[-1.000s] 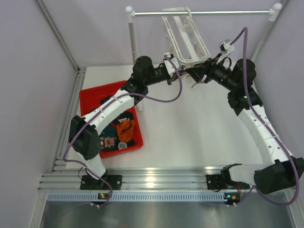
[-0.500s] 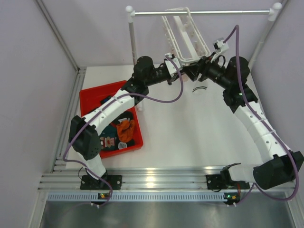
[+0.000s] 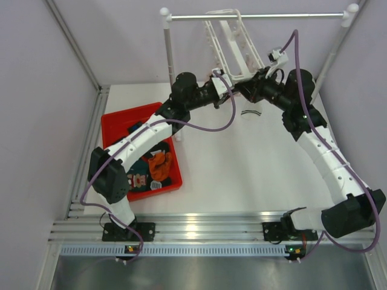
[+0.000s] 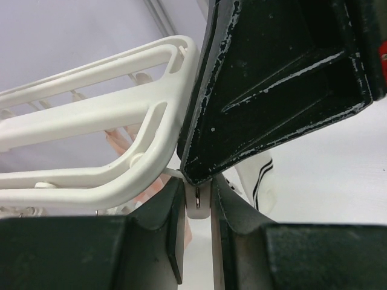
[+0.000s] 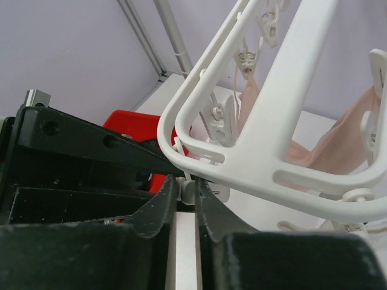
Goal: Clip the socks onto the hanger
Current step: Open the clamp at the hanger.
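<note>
The white hanger [image 3: 237,49] hangs tilted from the rail, and both grippers meet at its lower corner. My left gripper [image 3: 232,85] [image 4: 198,194] is shut on a small white clip [image 4: 198,205] under the frame [image 4: 91,121]. My right gripper [image 3: 247,90] [image 5: 187,191] is shut on a white clip piece [image 5: 188,192] beneath the hanger corner [image 5: 242,154]. A white sock with dark stripes [image 3: 252,112] [image 4: 261,178] hangs below them. More socks [image 3: 154,166], orange and dark ones, lie in the red bin. Pale pink fabric [image 5: 338,142] hangs from the hanger.
The red bin [image 3: 121,118] stands on the left of the table under my left arm. The metal rail [image 3: 260,16] on white posts [image 3: 169,54] spans the back. Purple walls close in on both sides.
My right gripper has shut on a clip at the hanger's corner. The striped sock now hangs beneath it. The left gripper has stayed put.
</note>
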### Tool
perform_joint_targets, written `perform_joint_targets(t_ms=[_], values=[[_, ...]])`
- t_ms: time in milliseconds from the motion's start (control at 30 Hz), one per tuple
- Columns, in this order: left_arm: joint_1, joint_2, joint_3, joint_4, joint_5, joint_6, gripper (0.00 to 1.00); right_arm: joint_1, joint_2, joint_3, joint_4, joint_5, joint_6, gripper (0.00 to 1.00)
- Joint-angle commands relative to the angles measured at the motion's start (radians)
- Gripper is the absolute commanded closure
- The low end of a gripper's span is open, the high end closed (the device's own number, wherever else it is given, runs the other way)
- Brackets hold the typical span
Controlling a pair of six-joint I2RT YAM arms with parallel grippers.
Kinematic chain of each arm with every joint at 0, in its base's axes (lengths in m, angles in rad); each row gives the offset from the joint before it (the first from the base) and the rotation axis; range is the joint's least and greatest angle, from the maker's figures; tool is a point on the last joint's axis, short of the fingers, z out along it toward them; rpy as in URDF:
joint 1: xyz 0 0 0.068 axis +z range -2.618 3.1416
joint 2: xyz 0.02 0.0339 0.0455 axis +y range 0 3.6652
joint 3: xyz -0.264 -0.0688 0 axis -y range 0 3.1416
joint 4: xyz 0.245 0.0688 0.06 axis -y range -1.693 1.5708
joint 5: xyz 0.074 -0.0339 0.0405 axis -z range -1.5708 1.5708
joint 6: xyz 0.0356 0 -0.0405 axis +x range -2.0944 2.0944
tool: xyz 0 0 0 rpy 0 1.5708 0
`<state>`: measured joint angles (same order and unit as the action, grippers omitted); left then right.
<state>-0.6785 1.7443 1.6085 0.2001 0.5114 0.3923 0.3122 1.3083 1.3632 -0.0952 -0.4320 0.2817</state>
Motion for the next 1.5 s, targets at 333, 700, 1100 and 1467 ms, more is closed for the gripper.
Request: perform_joint_targets(t_ms=[333,700,1100,1467], values=[[-0.012,-0.026,-0.007,0.039,-0.027,0.002,0.66,-0.024,-0.011,0.033,0.072,-0.051,0.088,1.00],[-0.009,-0.019,-0.007,0.053,-0.025,0.005,0.94,-0.053,-0.006,0.028,0.089,-0.099,0.154,1.00],[-0.012,-0.016,0.013,0.056,0.004,-0.006,1.00,-0.053,0.029,0.027,0.075,-0.070,0.143,0.73],[-0.015,0.006,0.044,0.055,0.013,-0.023,1.00,-0.039,0.046,0.039,0.055,-0.064,0.123,0.63]])
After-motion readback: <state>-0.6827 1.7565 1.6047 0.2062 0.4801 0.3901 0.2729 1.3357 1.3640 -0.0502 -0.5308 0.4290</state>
